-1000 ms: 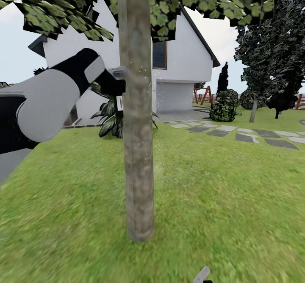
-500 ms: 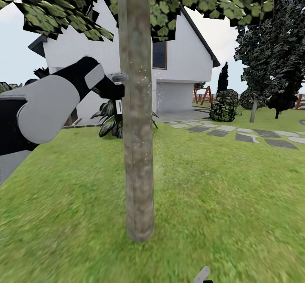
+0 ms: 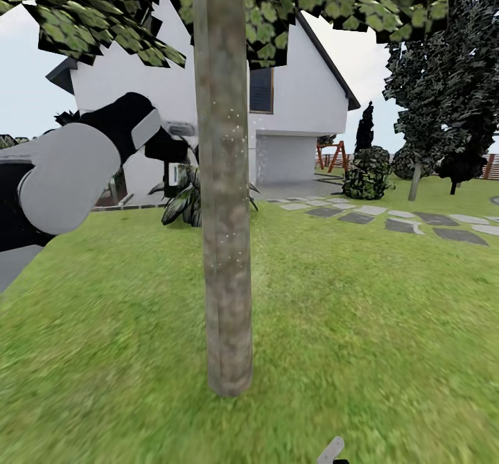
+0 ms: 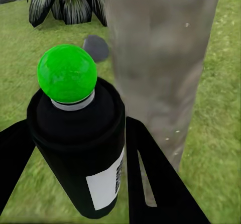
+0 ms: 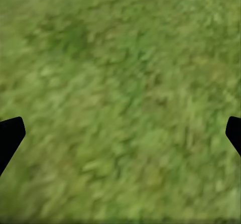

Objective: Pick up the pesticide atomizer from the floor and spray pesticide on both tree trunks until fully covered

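Atomizer [image 4: 83, 148] sits clamped in the left gripper [image 4: 75, 184], raised just beside the near trunk [image 3: 223, 193], about chest height on the bark, not touching it.

Lawn [image 3: 360, 311]: wide, green, runs to a white house [image 3: 305, 96] at the far edge; stepping stones [image 3: 388, 221] along the right side. A second tree [image 3: 423, 103] stands well apart, far right.

Trunk: straight, mottled grey-brown, dead centre in the head view, canopy [image 3: 90, 6] overhead. Faint pale specks show on the upper bark; likely spray, coverage looks patchy. A leafy shrub [image 3: 181, 197] sits behind the trunk.

Left gripper: two dark fingers [image 4: 150, 179] pressed against the can's sides, one each flank. In the wrist view the can is a dark cylinder with a white label and a green ball [image 4: 67, 73] on top, pointed toward the bark.

Right gripper [image 5: 120, 133]: low, over bare grass, fingertips wide apart, holding nothing.

Handling, my read: small rigid can, probably light, smooth-sided, so it could slip or twist. Best hold is mid-body, across the cylinder, clear of the green top. Present grip looks like that.
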Controlling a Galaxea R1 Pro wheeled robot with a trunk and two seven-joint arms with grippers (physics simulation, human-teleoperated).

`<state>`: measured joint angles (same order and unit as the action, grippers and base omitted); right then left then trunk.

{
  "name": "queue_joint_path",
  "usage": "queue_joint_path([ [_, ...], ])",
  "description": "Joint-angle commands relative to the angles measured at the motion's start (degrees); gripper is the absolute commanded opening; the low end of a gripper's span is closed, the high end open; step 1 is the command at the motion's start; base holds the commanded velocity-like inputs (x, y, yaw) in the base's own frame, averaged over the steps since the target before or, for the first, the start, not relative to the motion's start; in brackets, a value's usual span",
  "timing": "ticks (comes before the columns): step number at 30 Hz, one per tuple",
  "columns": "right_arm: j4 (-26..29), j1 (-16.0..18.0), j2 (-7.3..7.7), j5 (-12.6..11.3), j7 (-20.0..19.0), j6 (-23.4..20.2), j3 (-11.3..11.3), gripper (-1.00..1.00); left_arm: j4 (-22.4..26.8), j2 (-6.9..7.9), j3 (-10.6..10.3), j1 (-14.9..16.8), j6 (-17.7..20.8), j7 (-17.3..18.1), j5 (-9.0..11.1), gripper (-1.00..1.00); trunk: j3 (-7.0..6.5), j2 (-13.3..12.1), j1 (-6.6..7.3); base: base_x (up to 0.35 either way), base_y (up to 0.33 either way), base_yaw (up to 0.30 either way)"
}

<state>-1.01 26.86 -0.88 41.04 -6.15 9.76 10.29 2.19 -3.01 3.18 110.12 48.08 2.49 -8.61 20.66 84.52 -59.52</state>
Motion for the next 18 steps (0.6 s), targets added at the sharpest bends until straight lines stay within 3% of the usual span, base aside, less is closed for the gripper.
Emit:
queue_joint_path([
  [1,0.00,-0.01,0.00,0.00,0.00,0.00,0.00,1.00,0.01,0.17,0.08,0.00,0.00,-0.03,0.03,-1.00,0.00,0.00,0.00,0.000,0.000,0.000],
  [3,-0.03,-0.01,0.00,0.00,0.00,0.00,0.00,1.00,0.07,0.38,0.08,0.00,0.00,-1.38,0.06,-1.00,0.00,0.00,0.00,0.000,0.000,0.000],
  [5,-0.03,0.00,0.00,0.00,0.00,0.00,-0.01,1.00,0.00,0.43,0.23,0.00,0.00,-9.45,0.55,-1.00,0.00,0.00,0.00,0.000,0.000,0.000],
  [7,-0.04,-0.01,0.00,0.00,0.00,0.00,-0.01,1.00,-0.04,0.29,0.48,0.00,-0.04,-15.76,3.13,-1.00,0.00,0.00,0.00,0.000,0.000,0.000],
  [8,-0.05,0.00,0.00,0.00,0.00,0.00,-0.01,1.00,-0.02,0.26,0.49,0.00,-0.04,-16.84,4.38,-1.00,0.00,0.00,0.00,0.000,0.000,0.000],
  [12,-0.05,-0.01,0.00,0.00,0.00,0.00,-0.01,1.00,0.00,0.21,0.61,0.00,-0.02,-18.08,6.64,-1.00,0.00,0.00,0.00,0.000,0.000,0.000],
  [15,-0.01,0.00,0.00,0.00,0.00,0.00,-0.01,1.00,0.01,0.20,0.67,0.00,-0.04,-17.31,6.99,-1.00,0.00,0.00,0.00,0.000,0.000,0.000],
  [18,0.00,0.00,0.00,0.00,0.00,0.00,-0.01,1.00,0.04,0.20,0.75,0.00,-0.05,-13.48,7.12,-1.00,0.00,0.00,0.00,0.000,0.000,0.000],
])
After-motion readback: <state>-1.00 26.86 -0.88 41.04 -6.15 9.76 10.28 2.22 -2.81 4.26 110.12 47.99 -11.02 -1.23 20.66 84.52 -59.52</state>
